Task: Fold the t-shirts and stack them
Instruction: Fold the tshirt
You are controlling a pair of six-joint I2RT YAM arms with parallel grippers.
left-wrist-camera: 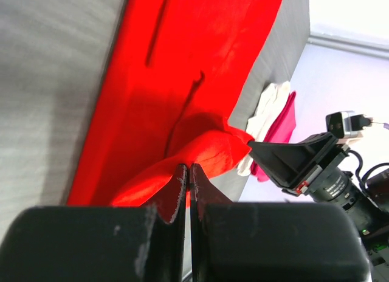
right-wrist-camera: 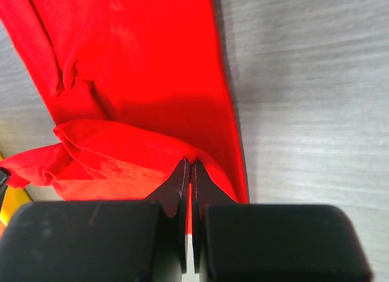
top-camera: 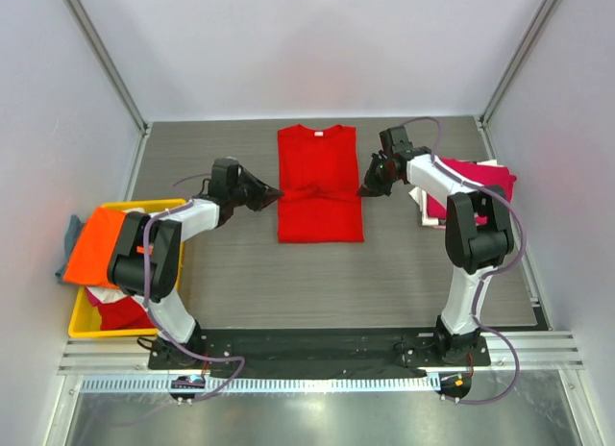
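A bright red t-shirt (top-camera: 320, 182) lies flat at the middle of the table, neck toward the far side, its sides folded in to a long rectangle. My left gripper (top-camera: 279, 192) is shut on a raised fold at its left edge (left-wrist-camera: 189, 169). Shut on the same lifted fold at the right edge is my right gripper (top-camera: 363, 189) (right-wrist-camera: 190, 163). The red cloth (right-wrist-camera: 121, 154) bunches between the two grippers across the shirt's middle. A magenta-pink t-shirt (top-camera: 476, 182) lies folded on a white one (left-wrist-camera: 267, 109) at the right.
A yellow crate (top-camera: 106, 331) stands at the left with an orange shirt (top-camera: 101, 244) draped over it and a red one (top-camera: 120, 311) inside. A grey-blue cloth (top-camera: 72, 233) hangs past its far left side. White walls close in the table.
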